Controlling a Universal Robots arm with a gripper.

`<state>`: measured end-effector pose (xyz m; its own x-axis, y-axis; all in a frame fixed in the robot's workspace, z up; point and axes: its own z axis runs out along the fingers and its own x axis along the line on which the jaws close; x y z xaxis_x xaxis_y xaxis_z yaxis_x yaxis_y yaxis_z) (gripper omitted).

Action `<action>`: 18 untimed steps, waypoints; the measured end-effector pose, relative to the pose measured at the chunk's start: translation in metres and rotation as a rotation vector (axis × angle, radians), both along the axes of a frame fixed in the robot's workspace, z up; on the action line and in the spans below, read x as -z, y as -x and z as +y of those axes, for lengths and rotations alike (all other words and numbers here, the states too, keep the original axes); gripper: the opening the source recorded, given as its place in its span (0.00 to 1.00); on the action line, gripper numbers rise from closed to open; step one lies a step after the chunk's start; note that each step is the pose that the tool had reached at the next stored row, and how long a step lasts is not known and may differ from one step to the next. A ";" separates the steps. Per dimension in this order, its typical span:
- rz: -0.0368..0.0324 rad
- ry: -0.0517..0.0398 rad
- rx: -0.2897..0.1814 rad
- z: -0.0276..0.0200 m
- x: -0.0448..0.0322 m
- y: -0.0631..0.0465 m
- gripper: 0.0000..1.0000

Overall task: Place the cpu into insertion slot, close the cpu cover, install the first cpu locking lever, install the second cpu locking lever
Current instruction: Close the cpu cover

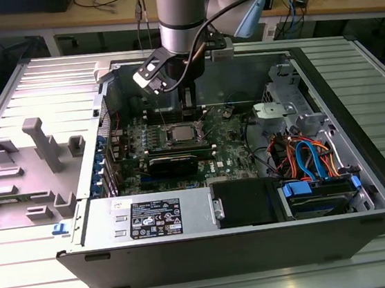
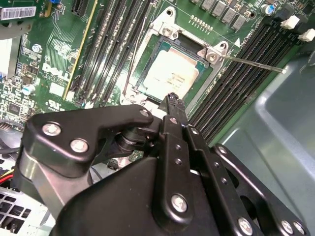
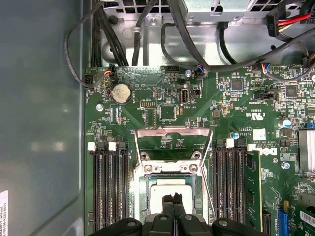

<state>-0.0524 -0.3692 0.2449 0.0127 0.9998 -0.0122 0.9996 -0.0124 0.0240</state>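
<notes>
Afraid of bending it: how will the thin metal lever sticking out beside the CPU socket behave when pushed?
The locking lever is a long, thin wire rod, so probably springy rather than stiff. Its smooth, narrow shaft could slip off the pincer. Likely very light.

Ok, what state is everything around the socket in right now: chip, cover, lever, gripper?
small square silver-topped cpu: seated in the insertion slot.
thin silver metal cpu cover: open, swung up off the slot.
thin wire locking lever: unlatched, sticking out over the long black memory slots.
black gripper: shut, empty, tips over the cpu.
</notes>
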 end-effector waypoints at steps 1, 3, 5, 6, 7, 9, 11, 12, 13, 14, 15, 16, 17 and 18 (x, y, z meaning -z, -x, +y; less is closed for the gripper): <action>0.0006 0.0000 0.000 0.0000 0.0000 0.000 0.11; 0.0007 0.0000 0.000 0.0000 0.0000 0.000 0.11; 0.0007 0.0000 0.000 0.0000 0.0000 0.000 0.11; 0.0008 0.0000 0.000 0.0000 0.0000 0.000 0.11; 0.0008 0.0000 0.000 0.0000 0.0000 0.000 0.11; 0.0008 -0.0001 0.000 0.0000 0.0000 0.000 0.11; 0.0009 0.0000 0.000 0.0000 0.0000 0.000 0.11; 0.0009 0.0000 0.000 0.0000 0.0000 -0.001 0.11; 0.0009 0.0000 0.000 0.0000 0.0000 -0.002 0.11; 0.0011 0.0001 0.000 0.0000 -0.0011 -0.003 0.11; 0.0010 -0.0001 0.000 0.0000 -0.0031 -0.003 0.11; 0.0009 0.0000 0.000 0.0000 -0.0077 -0.003 0.11; 0.0010 0.0000 0.000 0.0000 -0.0101 -0.003 0.11; 0.0013 -0.0002 0.000 0.0000 -0.0101 -0.006 0.11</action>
